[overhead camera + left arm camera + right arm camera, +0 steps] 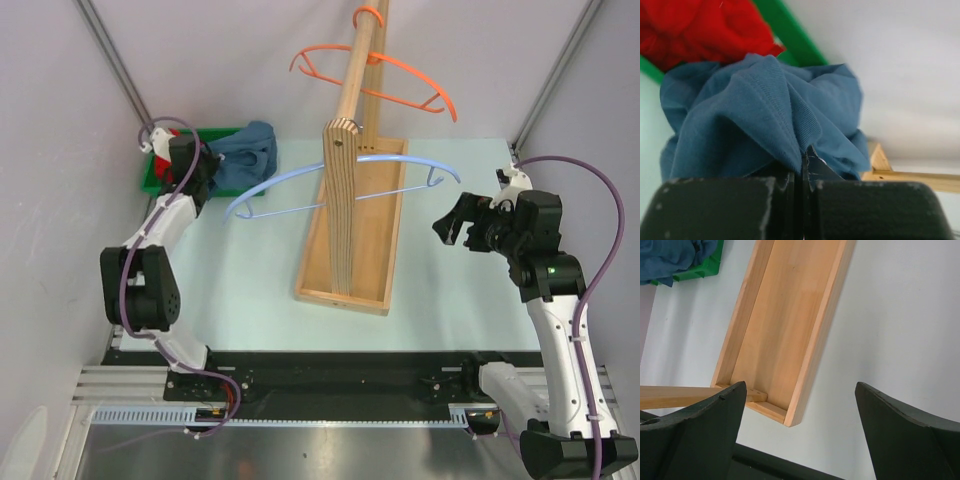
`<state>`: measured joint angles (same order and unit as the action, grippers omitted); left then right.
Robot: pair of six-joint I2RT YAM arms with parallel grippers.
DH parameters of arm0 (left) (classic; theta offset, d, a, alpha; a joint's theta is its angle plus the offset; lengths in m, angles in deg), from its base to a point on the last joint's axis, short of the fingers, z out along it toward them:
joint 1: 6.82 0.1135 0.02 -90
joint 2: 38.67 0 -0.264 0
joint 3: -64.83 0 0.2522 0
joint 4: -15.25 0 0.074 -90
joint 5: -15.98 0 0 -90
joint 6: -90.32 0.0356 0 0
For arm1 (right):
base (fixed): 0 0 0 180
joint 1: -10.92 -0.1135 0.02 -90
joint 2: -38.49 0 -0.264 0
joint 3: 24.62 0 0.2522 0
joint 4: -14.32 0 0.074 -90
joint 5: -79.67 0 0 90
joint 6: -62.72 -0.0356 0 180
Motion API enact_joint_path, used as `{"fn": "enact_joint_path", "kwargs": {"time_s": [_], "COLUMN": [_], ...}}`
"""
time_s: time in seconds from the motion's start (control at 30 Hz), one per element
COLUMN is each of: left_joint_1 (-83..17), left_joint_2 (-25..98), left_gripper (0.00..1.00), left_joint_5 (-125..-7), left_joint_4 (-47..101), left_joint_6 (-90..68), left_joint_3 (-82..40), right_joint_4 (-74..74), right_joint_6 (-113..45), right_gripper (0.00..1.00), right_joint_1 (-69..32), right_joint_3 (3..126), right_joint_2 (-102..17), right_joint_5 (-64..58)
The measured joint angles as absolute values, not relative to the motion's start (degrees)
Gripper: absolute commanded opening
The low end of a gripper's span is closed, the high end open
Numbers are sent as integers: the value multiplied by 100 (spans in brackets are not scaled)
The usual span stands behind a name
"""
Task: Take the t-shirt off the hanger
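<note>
to the right of the wooden stand (350,270), and apart from it, the right fingers (447,224) hang spread wide over the pale worktop (450,300), gripping nothing. the wrist view looks down between them at the near corner of the stand's long tray. the stand sits mid-worktop, its tray running from near to far with an upright post rising from it. a light blue hanger (280,180) hangs from the stand's top rail, behind the post, its arms reaching out to either side. to the left of the stand, at the far side of the worktop, the left fingers (730,210) are pressed together with a fold of the t-shirt (760,115) pinched between them. the blue t-shirt is off the hanger and lies bunched on the edge of a green bin (157,183), with a red cloth (705,25) in the bin just to the left of it. farthest back, an orange hanger (410,75) hangs from the same rail.
</note>
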<state>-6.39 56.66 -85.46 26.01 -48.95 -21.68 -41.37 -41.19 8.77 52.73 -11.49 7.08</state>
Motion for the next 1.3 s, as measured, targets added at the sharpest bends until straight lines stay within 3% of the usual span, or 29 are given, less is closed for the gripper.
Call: {"fn": "enact_joint_path", "kwargs": {"time_s": [0.2,0.37,0.6,0.73,0.97,1.07,1.17,1.3], "left_joint_1": [-615,-471,65,259,334,377,447,521], "left_joint_2": [6898,8417,9436,9657,9353,9296,9255,9106], "left_gripper": [0,0,0,0,0,9,36,63], "left_joint_5": [-8319,-7370,-6627,-6664,-7492,-7674,-7685,-7632], "left_joint_4": [2846,2876,3110,3737,4384,4533,4614,4605], "left_joint_6": [-5632,-6338,-7015,-6935,-6344,-6102,-5888,-5643], "left_joint_3": [-2870,-4212,-5281,-5910,-5665,-5661,-5661,-5510], "right_joint_4": [-4141,-4179,-4277,-4294,-4292,-4294,-4299,-4336], "right_joint_6": [-4117,-4117,-4115,-4122,-4226,-4231,-4231,-4231], "right_gripper": [95,94,95,94,94,94,94,94], "right_joint_1": [872,842,813,791,684,636,603,588], "right_joint_3": [5273,5273,5299,5321,5326,5341,5356,5354], "right_joint_2": [-1175,-1234,-1249,-1249,-1253,-1253,-1249,-1247], "right_joint_5": [702,660,549,538,555,551,536,496]}}
